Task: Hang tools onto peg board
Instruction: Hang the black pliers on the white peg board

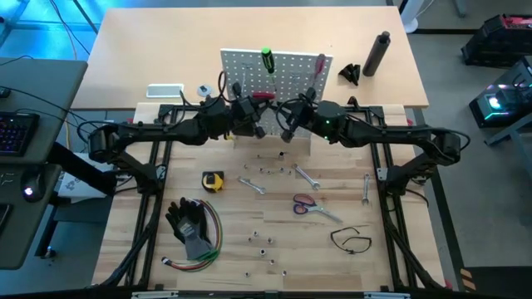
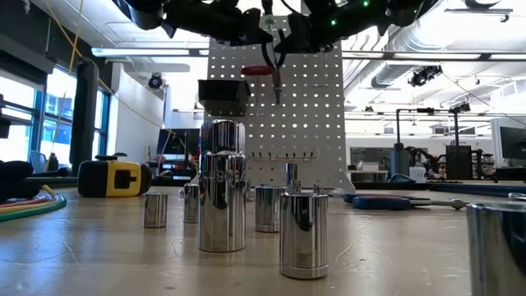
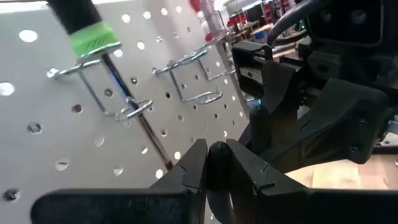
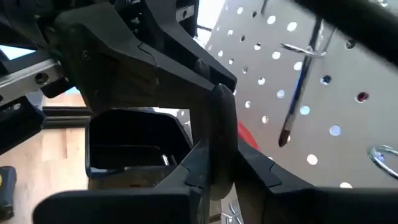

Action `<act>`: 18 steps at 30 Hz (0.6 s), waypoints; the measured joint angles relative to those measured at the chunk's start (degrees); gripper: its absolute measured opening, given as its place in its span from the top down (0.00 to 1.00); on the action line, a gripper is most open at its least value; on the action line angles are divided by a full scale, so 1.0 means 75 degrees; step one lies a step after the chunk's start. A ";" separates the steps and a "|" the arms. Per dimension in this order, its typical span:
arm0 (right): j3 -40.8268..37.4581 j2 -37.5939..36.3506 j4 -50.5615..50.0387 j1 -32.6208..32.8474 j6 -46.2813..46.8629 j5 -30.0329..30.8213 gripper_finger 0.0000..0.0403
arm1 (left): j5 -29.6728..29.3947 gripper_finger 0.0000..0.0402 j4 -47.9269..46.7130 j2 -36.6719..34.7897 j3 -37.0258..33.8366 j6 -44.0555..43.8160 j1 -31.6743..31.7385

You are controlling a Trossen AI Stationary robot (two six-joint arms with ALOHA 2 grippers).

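The peg board (image 1: pixel 291 62) stands upright at the table's far side with a black bin (image 2: pixel 222 92) on its front. A green-handled screwdriver (image 3: pixel 87 31) and a red-handled one (image 1: pixel 319 68) hang in its wire hooks. Both arms reach level toward its front and meet there. Between them is a red-handled tool (image 1: pixel 264 96); in the low view its red handle (image 2: pixel 256 71) lies level and a dark shaft (image 2: pixel 277 86) points down. My left gripper (image 3: pixel 214 171) and my right gripper (image 4: pixel 221 168) are each shut on a dark piece. My left gripper pinches a narrow dark piece (image 3: pixel 216 152) between its two fingers, coming in level from the table's left. Whether that piece belongs to the red-handled tool I cannot tell. It hangs clear of the table. My right gripper pinches a narrow dark piece (image 4: pixel 221 118) between its two fingers, level from the table's right. A bit of red (image 4: pixel 249 137) shows just beyond the fingers. The left arm's body hides the rest of the piece.
On the table lie a yellow tape measure (image 1: pixel 213 180), red-handled scissors (image 1: pixel 304 203), wrenches (image 1: pixel 306 175), a thin black loop (image 1: pixel 349 239), black gloves with coloured wires (image 1: pixel 193 228) and several chrome sockets (image 2: pixel 222 185). A black bottle (image 1: pixel 376 52) stands to the right of the board.
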 joint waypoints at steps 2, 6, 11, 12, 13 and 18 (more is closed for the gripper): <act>0.0000 -0.0006 -0.0006 -0.0003 0.0000 -0.0045 0.90 | -0.0001 0.91 0.0004 -0.0009 0.0000 -0.0003 0.0009; 0.0003 -0.0006 -0.0070 0.0000 -0.0036 0.0009 0.90 | 0.0011 0.91 -0.0036 -0.0009 0.0000 -0.0003 0.0015; 0.0003 -0.0009 -0.0067 0.0003 -0.0105 0.0013 0.90 | -0.0019 0.91 -0.0061 -0.0009 0.0000 0.0012 0.0009; 0.0003 -0.0006 -0.0068 0.0003 -0.0111 0.0015 0.90 | -0.0059 0.91 -0.0066 -0.0009 0.0000 0.0009 0.0006; 0.0003 -0.0006 -0.0068 0.0003 -0.0130 0.0013 0.90 | -0.0102 0.90 -0.0072 -0.0009 0.0000 0.0006 0.0000; 0.0006 -0.0003 -0.0092 0.0003 -0.0165 0.0037 0.90 | -0.0260 0.83 0.0039 -0.0033 0.0023 -0.0021 -0.0081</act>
